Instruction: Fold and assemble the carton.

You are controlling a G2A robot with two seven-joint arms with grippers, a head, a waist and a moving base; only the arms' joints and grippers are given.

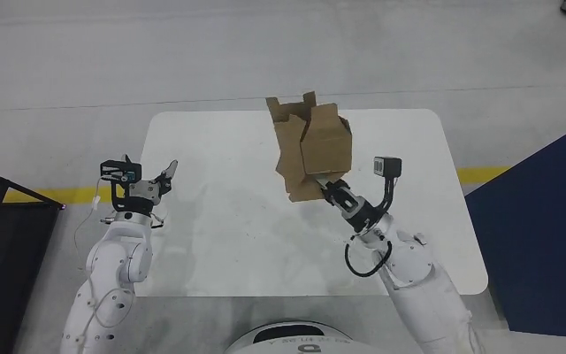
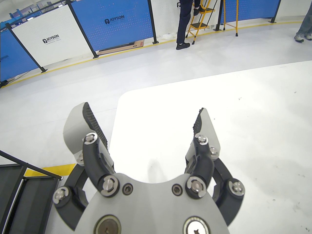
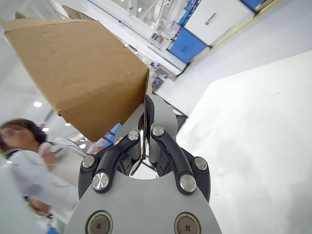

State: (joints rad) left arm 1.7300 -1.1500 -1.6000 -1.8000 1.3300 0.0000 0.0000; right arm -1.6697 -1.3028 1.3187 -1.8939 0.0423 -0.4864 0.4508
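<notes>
A brown cardboard carton is held up over the middle-right of the white table, partly formed, with loose flaps sticking out at its far end and its near end. My right gripper is shut on a flap at the carton's near edge. In the right wrist view the carton rises from the right gripper, and the cardboard edge is pinched between the two fingers. My left gripper hovers over the table's left edge, open and holding nothing; the left wrist view shows its fingers spread wide above bare tabletop.
A yellow floor line runs past both sides of the table. A dark frame stands left of the table and a blue panel to its right. The table's front left area is bare.
</notes>
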